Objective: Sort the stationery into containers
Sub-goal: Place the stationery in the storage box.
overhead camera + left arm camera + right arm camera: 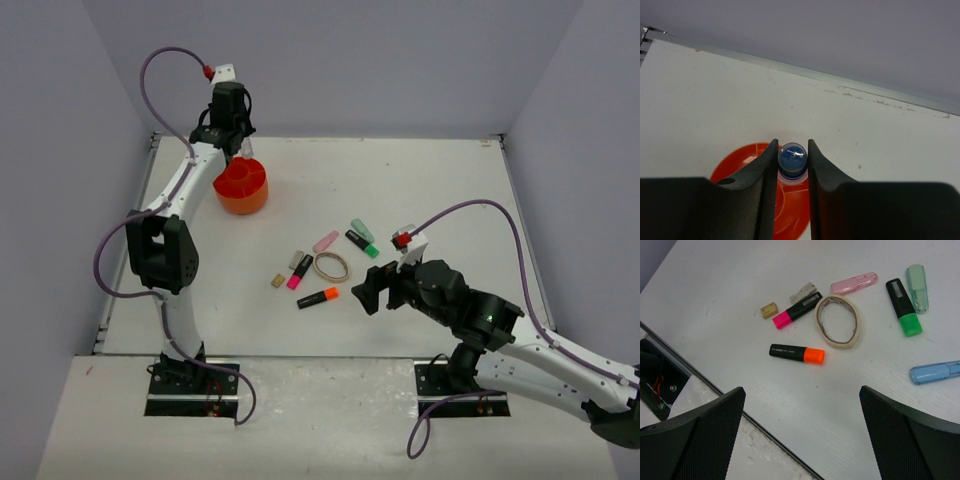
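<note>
My left gripper (792,150) is shut on a clear tube with a blue cap (792,156) and holds it over the round orange tub (742,157), which stands at the far left (241,186). My right gripper (802,395) is wide open and empty above the near table edge. Beyond it lie an orange-ended highlighter (797,353), a pink-ended one (796,309), a green-ended one (903,306), a tan ring (838,321), a pink piece (854,283), a mint piece (917,281), a blue piece (935,372) and two small blocks (769,310) (803,291).
The stationery lies in a cluster at the table's middle (320,265). Grey walls enclose the table on three sides. A metal strip marks the near table edge (740,412) below my right gripper.
</note>
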Action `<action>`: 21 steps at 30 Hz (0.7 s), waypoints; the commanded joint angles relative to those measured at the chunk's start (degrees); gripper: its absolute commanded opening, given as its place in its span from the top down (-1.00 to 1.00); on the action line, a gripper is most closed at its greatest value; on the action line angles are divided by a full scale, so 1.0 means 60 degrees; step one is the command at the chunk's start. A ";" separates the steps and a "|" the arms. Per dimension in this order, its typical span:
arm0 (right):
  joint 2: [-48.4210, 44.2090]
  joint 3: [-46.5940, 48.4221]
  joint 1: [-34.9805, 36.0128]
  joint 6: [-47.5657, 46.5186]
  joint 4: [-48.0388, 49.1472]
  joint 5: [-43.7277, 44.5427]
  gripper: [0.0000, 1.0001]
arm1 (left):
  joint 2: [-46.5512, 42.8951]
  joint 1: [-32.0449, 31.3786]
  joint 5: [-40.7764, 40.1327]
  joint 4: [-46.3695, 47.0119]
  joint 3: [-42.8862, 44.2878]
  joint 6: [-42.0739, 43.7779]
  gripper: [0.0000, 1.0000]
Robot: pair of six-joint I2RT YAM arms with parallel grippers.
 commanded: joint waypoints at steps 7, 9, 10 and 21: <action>0.0131 -0.0032 0.0027 0.0124 0.0027 -0.0140 -0.98 | 0.0446 0.0553 0.0289 0.0808 -0.0356 0.0012 1.00; 0.0165 -0.0040 0.0015 0.0124 0.0027 -0.0135 -0.97 | 0.0559 0.0568 0.0355 0.0814 -0.0383 -0.0009 1.00; 0.0168 -0.0027 0.0013 0.0111 0.0027 -0.0133 -0.97 | 0.0566 0.0568 0.0383 0.0842 -0.0412 -0.0011 1.00; 0.0204 -0.0084 0.0021 0.0109 0.0085 -0.0199 -0.98 | 0.0696 0.0662 0.0577 0.1169 -0.0930 -0.0107 1.00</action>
